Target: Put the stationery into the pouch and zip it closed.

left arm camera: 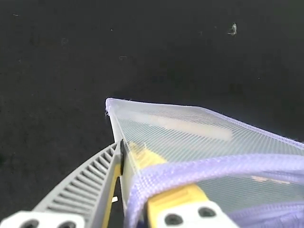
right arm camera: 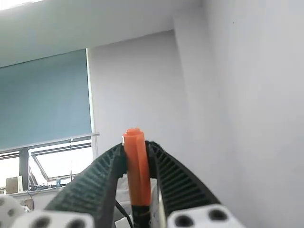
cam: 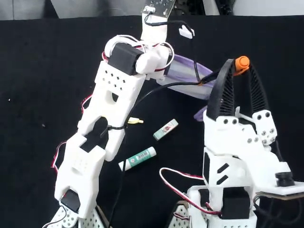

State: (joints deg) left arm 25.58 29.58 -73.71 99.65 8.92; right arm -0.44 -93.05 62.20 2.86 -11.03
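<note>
Plainly, the right claw [cam: 241, 68] firmly pinched the orange marker [right arm camera: 136, 161]; it is unlikely to slip before reaching the pouch [left arm camera: 190, 137] the left claw [left arm camera: 125, 156] clamped.

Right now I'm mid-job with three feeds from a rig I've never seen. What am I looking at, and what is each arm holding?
You are driving two small white robot arms at a black table. The high view looks down on both arms. Each wrist view rides on one arm and looks along its end effector.

The left end effector is clamped on the edge of the translucent, purple-trimmed pouch, at the far side of the table. The right end effector points upward and grips an orange-tipped pen.

On the table between the arms lie what looks like a white and green glue stick, a smaller green and white tube and a tiny yellow piece.
</note>
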